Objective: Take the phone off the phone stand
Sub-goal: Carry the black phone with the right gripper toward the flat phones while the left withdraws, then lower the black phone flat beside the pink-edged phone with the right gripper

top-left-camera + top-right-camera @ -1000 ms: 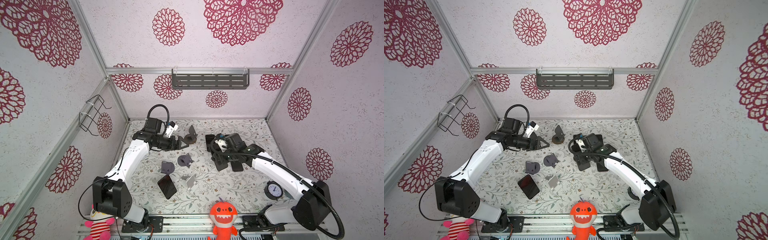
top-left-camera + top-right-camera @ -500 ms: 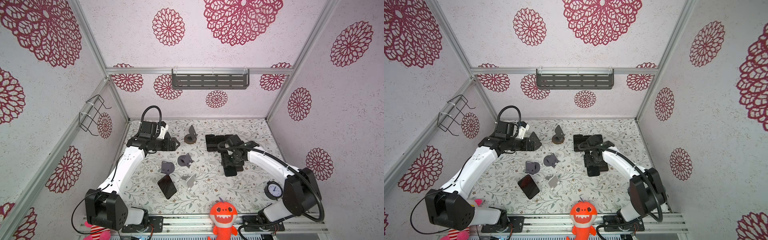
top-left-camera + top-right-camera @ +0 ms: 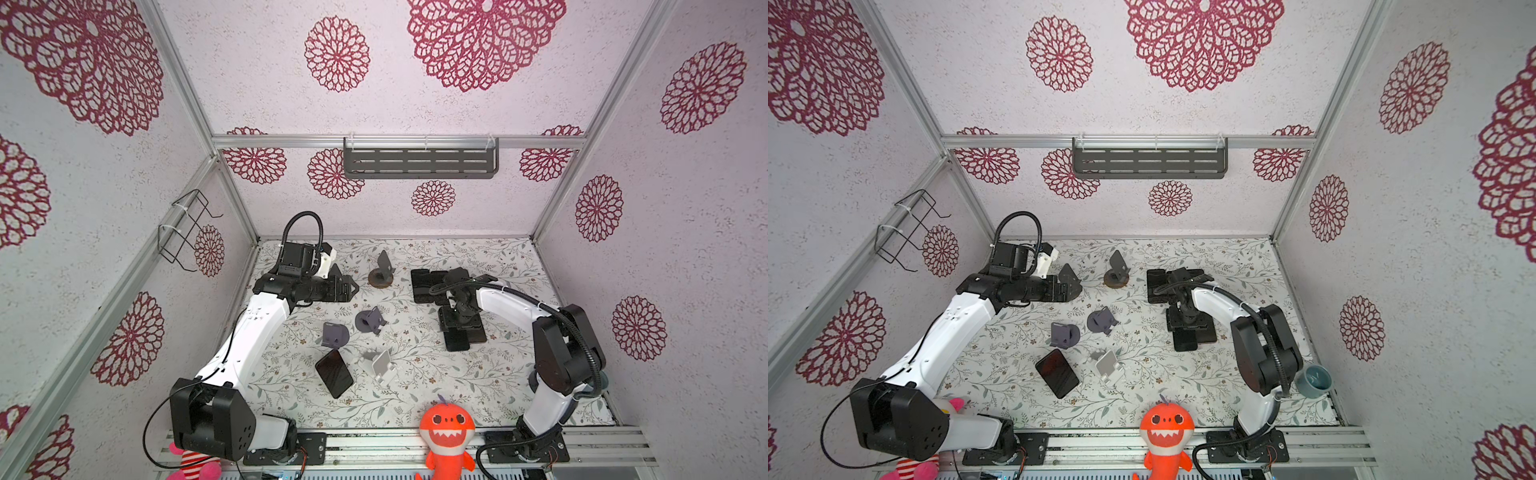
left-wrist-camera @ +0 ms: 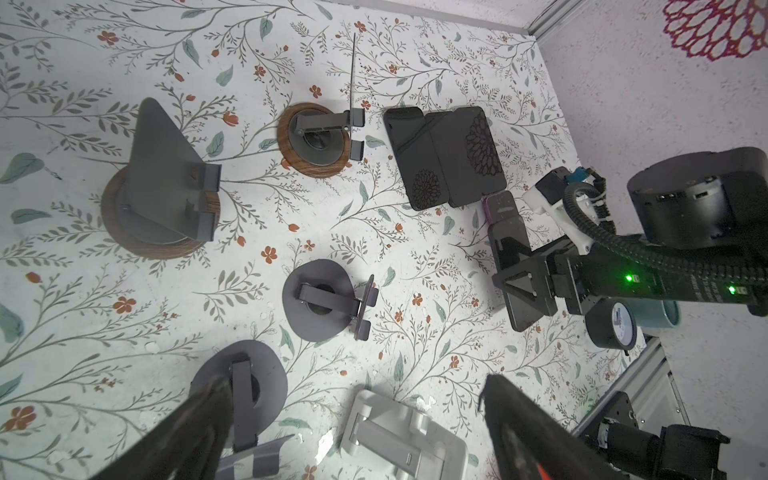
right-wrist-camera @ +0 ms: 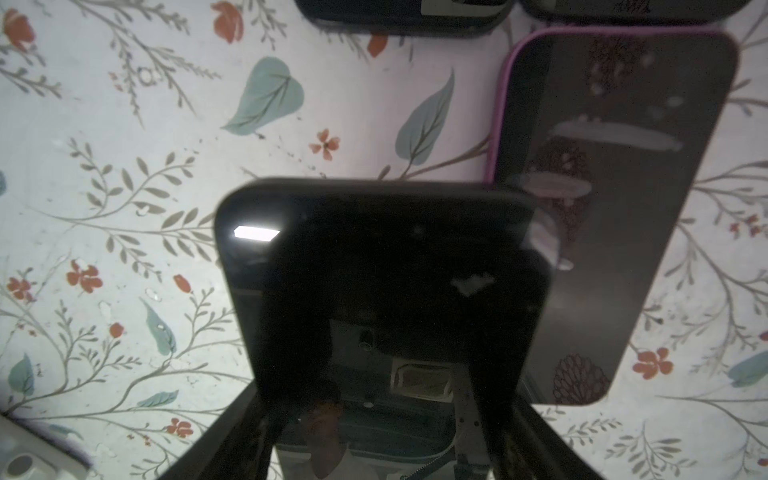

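The right gripper (image 5: 384,390) is clamped across the width of a black phone (image 5: 382,270). The phone is held screen up and nearly flat, just beside the purple-edged phone (image 5: 615,208), with its long axis square to the fingers and running front to back in both top views. The right arm (image 3: 511,303) arches in from the front right with its wrist bent down, while well left of the purple-edged phone the left gripper (image 4: 349,388) hangs wide open and empty on a level, outstretched forearm.
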